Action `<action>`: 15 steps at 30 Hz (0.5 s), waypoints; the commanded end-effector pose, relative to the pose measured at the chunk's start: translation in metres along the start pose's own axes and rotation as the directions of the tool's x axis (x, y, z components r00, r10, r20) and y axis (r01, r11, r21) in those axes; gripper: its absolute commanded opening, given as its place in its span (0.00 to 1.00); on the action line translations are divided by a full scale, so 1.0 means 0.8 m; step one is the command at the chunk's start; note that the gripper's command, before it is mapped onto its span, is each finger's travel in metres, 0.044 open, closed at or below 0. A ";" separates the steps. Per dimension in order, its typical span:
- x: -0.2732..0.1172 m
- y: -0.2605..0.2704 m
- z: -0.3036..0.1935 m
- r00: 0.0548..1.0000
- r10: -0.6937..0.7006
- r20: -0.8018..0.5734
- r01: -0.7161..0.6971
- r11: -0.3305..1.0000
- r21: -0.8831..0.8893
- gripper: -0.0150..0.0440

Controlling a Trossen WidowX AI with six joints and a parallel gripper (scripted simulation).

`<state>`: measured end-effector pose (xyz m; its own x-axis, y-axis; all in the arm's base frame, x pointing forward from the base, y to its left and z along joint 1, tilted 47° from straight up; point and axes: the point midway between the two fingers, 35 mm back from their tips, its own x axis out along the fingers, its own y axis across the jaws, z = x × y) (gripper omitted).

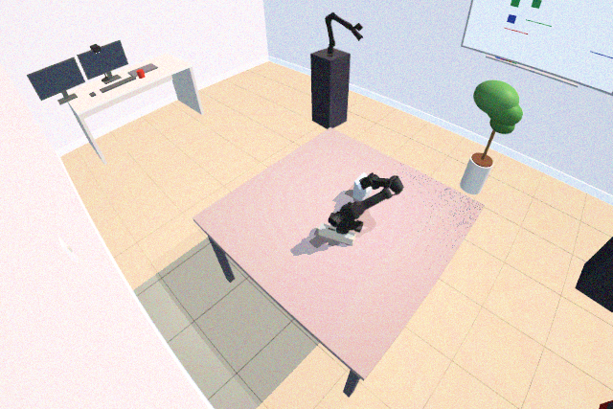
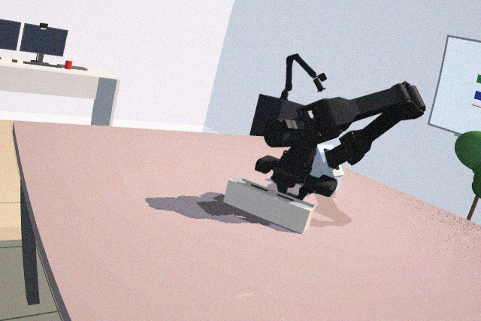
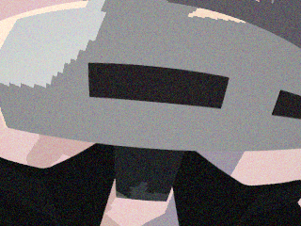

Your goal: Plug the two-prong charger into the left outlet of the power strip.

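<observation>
A wide pink table (image 1: 277,231) (image 2: 155,263) (image 3: 277,167) takes up the middle of the room, with one corner toward the black pedestal and another toward the plant. On the wall hangs a whiteboard (image 1: 544,13) (image 2: 458,88) with coloured marks. A white desk (image 1: 170,65) (image 2: 46,82) with two monitors stands well apart from the table. The black pedestal (image 1: 329,90) (image 2: 264,115) is just beyond the table's far corner and carries a second arm (image 1: 329,31) (image 2: 288,72). The potted plant (image 1: 496,98) (image 2: 470,150) is near the right corner.

The working arm (image 1: 374,201) (image 2: 373,105) is bent over the table, inward from all the edges. Below its wrist, the pale power strip (image 1: 335,236) (image 2: 267,207) (image 3: 155,124) lies between the left and right corners, its slotted side facing up. The gripper (image 1: 345,230) (image 2: 293,191) (image 3: 146,139) is closed on the dark charger (image 3: 148,169), which sits at the strip's long side in the wrist view. The prongs are out of sight, so I cannot tell whether they are in an outlet. A small red mug (image 1: 141,73) (image 2: 68,64) is on the desk.
</observation>
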<state>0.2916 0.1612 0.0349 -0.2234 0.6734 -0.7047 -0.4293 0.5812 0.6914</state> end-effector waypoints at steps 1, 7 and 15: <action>-0.002 0.002 0.010 1.000 0.002 0.022 -0.001 1.000 -0.018 0.25; -0.001 0.002 0.010 1.000 0.002 0.022 -0.002 1.000 -0.018 0.25; 0.000 0.002 0.010 1.000 0.002 0.022 -0.002 1.000 -0.018 0.25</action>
<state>0.2914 0.1612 0.0344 -0.2245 0.6729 -0.7048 -0.4281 0.5816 0.6917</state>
